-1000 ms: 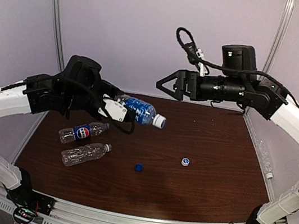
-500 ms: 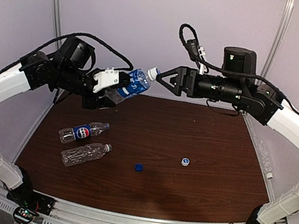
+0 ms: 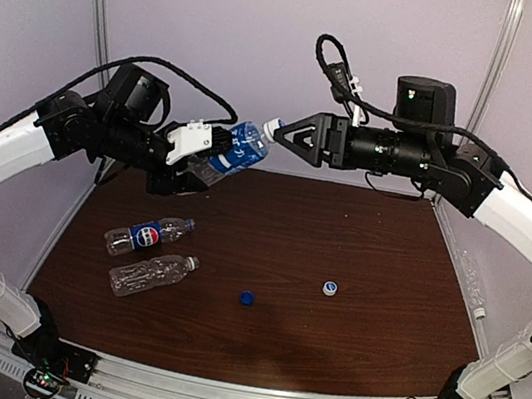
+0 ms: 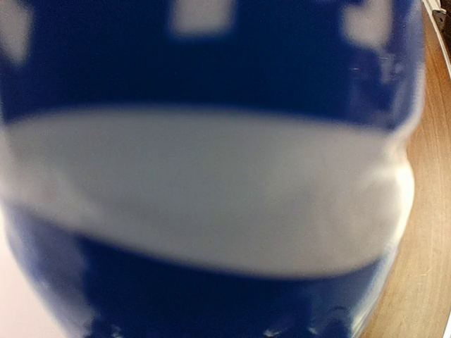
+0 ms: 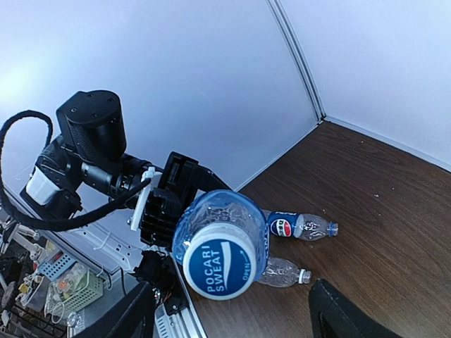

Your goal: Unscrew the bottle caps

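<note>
My left gripper [image 3: 202, 154] is shut on a blue-labelled bottle [image 3: 234, 146] and holds it in the air over the table's far left, neck pointing right. Its label [image 4: 211, 84] fills the left wrist view. Its white cap [image 3: 271, 128] has a blue Pocari Sweat top and faces the right wrist camera [image 5: 218, 266]. My right gripper [image 3: 284, 138] is open, with a dark finger [image 5: 130, 317] on each side of the cap, apart from it. A Pepsi bottle [image 3: 146, 235] and an unlabelled bottle [image 3: 151, 273] lie at the table's left. A dark blue cap [image 3: 247, 298] and a white cap [image 3: 330, 289] lie mid-table.
The brown table [image 3: 390, 250] is walled by pale panels behind and at both sides. A pale clear object [image 3: 472, 283] lies just off the table's right edge; I cannot tell what it is. The two lying bottles also show in the right wrist view [image 5: 299, 227].
My left arm turned the bottle's neck toward the right gripper. My right gripper barely moved, but closed partway.
</note>
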You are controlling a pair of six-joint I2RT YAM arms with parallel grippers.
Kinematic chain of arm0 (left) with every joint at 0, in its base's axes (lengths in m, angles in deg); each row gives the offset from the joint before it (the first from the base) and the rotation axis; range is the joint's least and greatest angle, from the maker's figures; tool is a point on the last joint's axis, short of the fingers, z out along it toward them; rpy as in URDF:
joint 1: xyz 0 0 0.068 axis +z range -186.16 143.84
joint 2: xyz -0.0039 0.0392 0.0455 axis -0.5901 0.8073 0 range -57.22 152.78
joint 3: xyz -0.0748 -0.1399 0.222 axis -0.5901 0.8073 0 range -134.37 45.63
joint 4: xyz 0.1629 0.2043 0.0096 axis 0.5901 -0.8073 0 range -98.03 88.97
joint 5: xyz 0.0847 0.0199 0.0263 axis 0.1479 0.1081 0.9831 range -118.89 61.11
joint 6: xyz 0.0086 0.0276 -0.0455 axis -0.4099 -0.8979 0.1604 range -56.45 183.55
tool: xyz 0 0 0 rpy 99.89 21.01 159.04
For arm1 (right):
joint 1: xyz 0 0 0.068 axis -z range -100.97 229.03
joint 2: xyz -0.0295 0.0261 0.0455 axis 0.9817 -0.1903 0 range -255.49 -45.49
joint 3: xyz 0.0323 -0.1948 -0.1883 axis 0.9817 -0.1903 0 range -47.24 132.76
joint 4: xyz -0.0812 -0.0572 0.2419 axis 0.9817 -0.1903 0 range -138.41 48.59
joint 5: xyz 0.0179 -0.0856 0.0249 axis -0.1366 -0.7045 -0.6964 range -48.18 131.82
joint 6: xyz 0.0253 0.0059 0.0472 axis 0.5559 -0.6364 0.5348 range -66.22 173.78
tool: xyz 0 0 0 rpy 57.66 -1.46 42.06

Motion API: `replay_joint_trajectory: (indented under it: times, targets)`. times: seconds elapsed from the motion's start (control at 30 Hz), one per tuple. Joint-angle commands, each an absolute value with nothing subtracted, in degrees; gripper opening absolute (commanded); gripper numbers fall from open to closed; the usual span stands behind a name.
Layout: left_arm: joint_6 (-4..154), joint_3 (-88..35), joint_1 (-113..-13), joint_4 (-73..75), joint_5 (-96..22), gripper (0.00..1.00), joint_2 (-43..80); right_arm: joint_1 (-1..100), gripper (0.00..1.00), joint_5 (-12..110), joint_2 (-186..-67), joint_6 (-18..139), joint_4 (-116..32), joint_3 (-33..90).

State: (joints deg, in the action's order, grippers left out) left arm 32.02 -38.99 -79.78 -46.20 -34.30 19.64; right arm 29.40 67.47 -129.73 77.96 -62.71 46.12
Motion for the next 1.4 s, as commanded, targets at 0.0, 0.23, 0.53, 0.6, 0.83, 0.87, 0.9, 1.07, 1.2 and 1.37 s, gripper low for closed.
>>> replay_joint_trajectory:
  times: [0.0,0.23,0.53,0.6,0.83,0.87,0.9,1.07,1.2,1.37]
  targets:
    - [32.1,-39.1,-79.7,-46.4,-35.4,0.41,20.0,29.2,0.75,68.8,-130.7,77.7,-60.5,48.2]
    - [31.9,-39.4,-79.7,-46.3,-35.1,0.41,20.2,29.2,0.62,69.9,-133.1,77.9,-61.1,50.1]
    - [31.5,-39.3,-79.8,-46.2,-34.8,0.41,20.4,29.2,0.46,69.8,-133.3,78.0,-60.9,50.3]
    - [31.3,-39.2,-79.8,-46.2,-34.7,0.41,20.4,29.2,0.48,69.7,-133.2,77.8,-61.1,50.4]
    - [31.3,-39.5,-79.8,-46.3,-34.6,0.41,20.8,29.2,0.46,68.8,-133.3,77.0,-62.8,51.1]
    - [31.2,-39.5,-79.8,-46.3,-34.5,0.41,20.8,29.2,0.44,68.8,-133.3,76.9,-62.9,50.7]
    - [31.0,-39.4,-79.7,-46.3,-34.4,0.41,20.7,29.2,0.40,68.7,-133.2,76.8,-62.9,50.3]
    - [30.9,-39.1,-79.8,-46.3,-34.6,0.41,20.9,29.2,0.19,69.6,-133.3,76.2,-63.3,49.3]
    - [30.7,-39.4,-79.8,-46.4,-35.0,0.41,21.2,29.2,0.01,70.9,-133.5,70.9,-65.0,49.9]
    - [30.1,-39.6,-79.8,-48.4,-39.4,0.41,21.2,29.2,0.00,71.7,-132.8,56.3,-68.9,49.1]
